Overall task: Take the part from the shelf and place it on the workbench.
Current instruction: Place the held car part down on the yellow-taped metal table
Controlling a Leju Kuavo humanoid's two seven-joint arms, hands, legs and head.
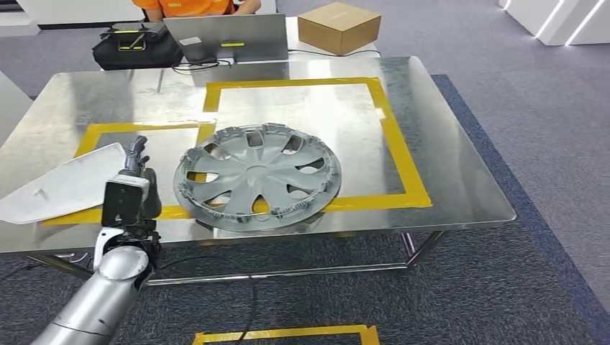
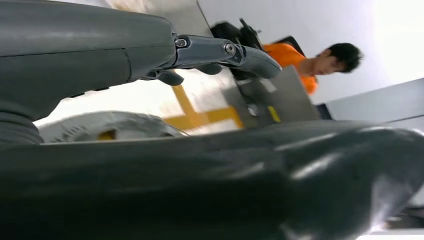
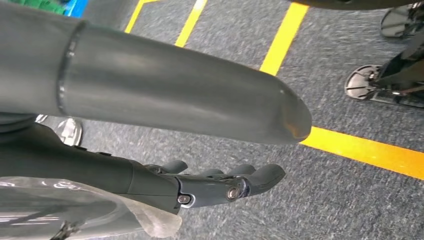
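Observation:
The part, a grey wheel cover (image 1: 257, 176), lies flat on the steel workbench (image 1: 446, 144), across the yellow tape outline's left and front lines near the front edge. My left hand (image 1: 139, 172) hovers just left of the cover's rim, fingers pointing away from me and spread, holding nothing. In the left wrist view the cover (image 2: 105, 127) shows between the thick thumb and the straight fingers (image 2: 225, 50), untouched. My right hand (image 3: 210, 185) hangs over grey carpet with its fingers stretched out and nothing in it.
A white flat panel (image 1: 65, 183) lies on the table's left end beside my left hand. At the back stand a grey laptop (image 1: 226, 36), a black bag (image 1: 137, 47) and a cardboard box (image 1: 338, 25), with a person in orange (image 1: 194, 6) behind. Yellow floor tape (image 1: 288, 334) runs below the table.

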